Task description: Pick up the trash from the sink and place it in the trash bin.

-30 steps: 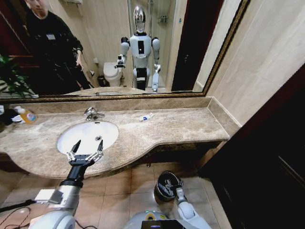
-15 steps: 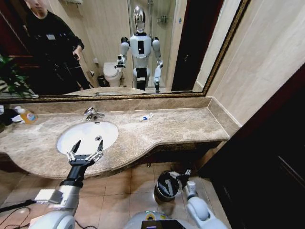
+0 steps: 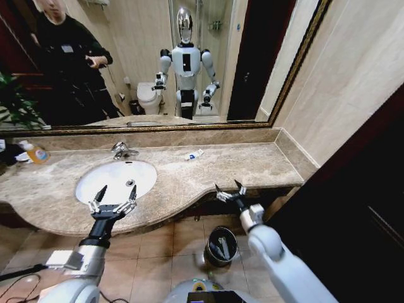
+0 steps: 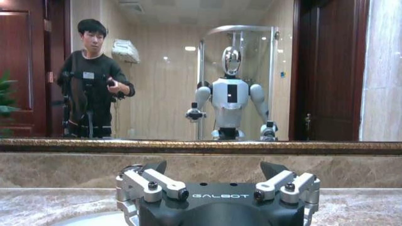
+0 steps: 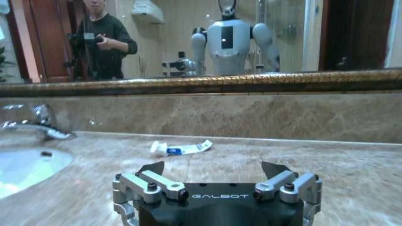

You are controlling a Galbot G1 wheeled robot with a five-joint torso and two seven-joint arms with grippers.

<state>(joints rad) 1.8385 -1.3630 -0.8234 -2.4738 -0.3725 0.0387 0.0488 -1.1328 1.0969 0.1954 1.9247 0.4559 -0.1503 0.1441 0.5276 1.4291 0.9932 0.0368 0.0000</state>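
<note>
Far to the left of the sink (image 3: 117, 180) there's a bottle (image 3: 35, 153) with an orange label standing on the counter (image 3: 240, 167), well away from the basin. Moving in, the sink itself sits in the beige marble, and the faucet (image 3: 122, 150) stands at its back rim, toward the mirror (image 3: 151, 63). Your left gripper (image 3: 112, 201) hangs over the sink's front rim, on the edge nearest you, fingers spread wide and holding nothing; from the left wrist camera you can see the left gripper (image 4: 217, 176) with both jaws splayed apart, the curve of the basin just below and the mirror ahead. The bowl looks bare white from the head camera, with just the drain showing. To the right of the sink, back near the wall, a small white tube (image 3: 194, 154) with a blue band lies flat on the counter, well apart from the basin; the right wrist camera picks the tube (image 5: 180, 148) up lying on its side, between the faucet (image 5: 37, 128) and your gripper. Further right of the sink, your right gripper (image 3: 230, 191) is up at the counter's front edge, fingers released and spread, nothing between them; the right wrist camera shows the right gripper (image 5: 213, 175) level with the marble top. Below and right of the sink, down on the tiled floor, the trash bin (image 3: 222, 246) stands under your right arm, with a few pale items lying inside it.
</note>
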